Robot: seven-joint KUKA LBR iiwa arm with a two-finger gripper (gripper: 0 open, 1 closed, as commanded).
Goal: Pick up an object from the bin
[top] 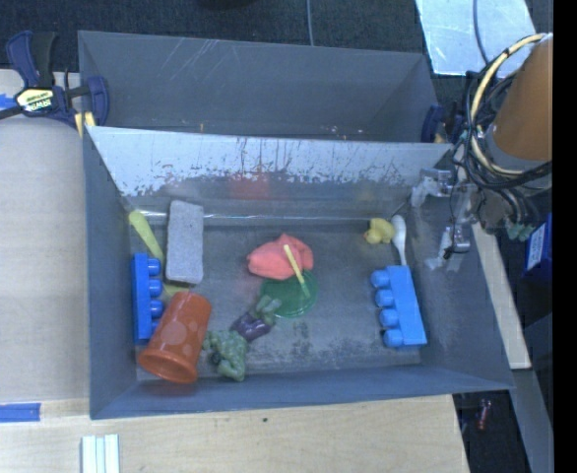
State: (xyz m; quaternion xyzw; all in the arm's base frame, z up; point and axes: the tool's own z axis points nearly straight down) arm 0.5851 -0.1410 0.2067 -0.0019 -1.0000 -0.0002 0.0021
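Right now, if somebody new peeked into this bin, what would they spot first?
Probably the bright orange cup, tipped on its side in the lower left corner of the bin. Next, the pink lump in the middle and the blue brick on the right, with the robot's hand by the right wall.

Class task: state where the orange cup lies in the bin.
The orange cup lies tipped over at the camera view's lower left, beside the left blue block, with a small green figure on its right.

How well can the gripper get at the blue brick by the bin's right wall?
Probably yes: the gripper is close beside the blue brick and nothing lies on it, though the bin's wall is near.
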